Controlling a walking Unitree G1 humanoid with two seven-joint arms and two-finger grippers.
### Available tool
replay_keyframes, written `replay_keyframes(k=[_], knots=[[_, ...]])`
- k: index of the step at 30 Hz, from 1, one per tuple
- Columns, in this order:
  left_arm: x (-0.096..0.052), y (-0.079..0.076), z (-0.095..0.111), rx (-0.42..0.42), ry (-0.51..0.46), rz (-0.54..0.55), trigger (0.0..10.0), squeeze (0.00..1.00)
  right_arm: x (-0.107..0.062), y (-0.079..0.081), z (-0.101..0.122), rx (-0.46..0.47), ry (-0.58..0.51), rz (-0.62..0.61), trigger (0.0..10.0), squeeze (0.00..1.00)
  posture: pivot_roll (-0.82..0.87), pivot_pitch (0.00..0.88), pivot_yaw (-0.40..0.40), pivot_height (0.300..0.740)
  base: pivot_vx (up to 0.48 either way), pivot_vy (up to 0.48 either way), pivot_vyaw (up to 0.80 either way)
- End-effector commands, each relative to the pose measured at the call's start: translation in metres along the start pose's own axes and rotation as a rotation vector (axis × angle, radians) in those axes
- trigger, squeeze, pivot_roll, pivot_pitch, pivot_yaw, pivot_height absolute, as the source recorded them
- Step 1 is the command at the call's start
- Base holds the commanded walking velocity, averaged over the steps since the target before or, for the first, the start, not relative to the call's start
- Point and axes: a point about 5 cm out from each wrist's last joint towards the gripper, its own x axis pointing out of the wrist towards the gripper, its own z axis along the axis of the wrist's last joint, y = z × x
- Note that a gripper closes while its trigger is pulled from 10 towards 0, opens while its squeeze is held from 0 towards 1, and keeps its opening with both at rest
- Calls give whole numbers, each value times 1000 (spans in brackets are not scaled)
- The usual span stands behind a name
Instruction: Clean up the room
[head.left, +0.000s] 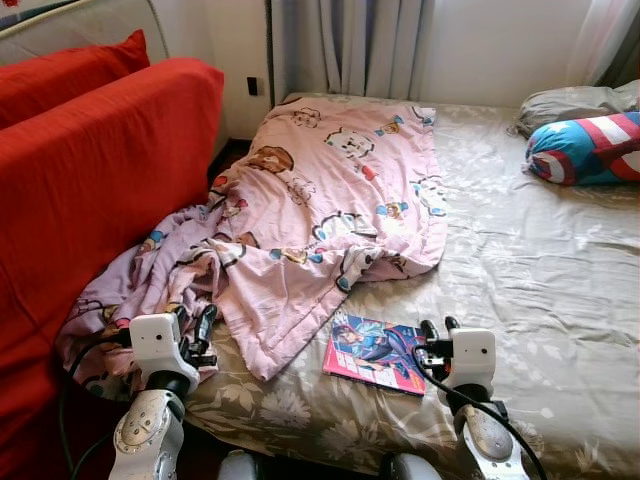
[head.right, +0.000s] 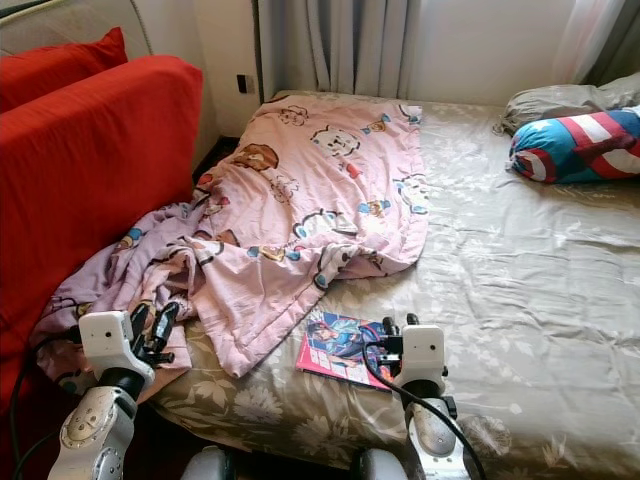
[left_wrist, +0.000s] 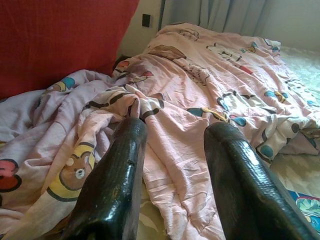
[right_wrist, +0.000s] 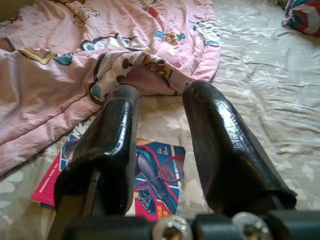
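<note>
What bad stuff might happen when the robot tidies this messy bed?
The pink blanket hangs off the bed's edge by the red sofa, so tugging might slide it to the floor. The comic book lies flat near the open right gripper; pinching could crease its cover. The left gripper could snag blanket folds.

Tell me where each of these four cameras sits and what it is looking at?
Left eye view: on the head, looking down at the bed; both arms show, left gripper, right gripper.
Right eye view: beside it, same scene.
Left wrist view: looks along open jaws at the pink blanket.
Right wrist view: looks along open jaws over the magazine.
Shared: blanket and magazine appear in head and wrist views.
</note>
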Motion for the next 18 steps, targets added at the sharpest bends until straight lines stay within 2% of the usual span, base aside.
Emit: replay_keyframes(k=[1, 6, 18], knots=[[2, 0, 3, 4, -5, -6, 10000, 0, 0, 0, -4, -3, 22, 3, 10000, 0, 28, 32, -10, 640, 0, 0, 0], [3, -1, 4, 5, -6, -10, 10000, 0, 1, 2, -4, -9, 23, 14, 10000, 0, 28, 31, -7, 620, 0, 0, 0], [0, 0, 3, 6, -1, -7, 10000, 0, 0, 2, -6, -5, 29, 13, 10000, 0, 30, 45, -4, 620, 0, 0, 0]])
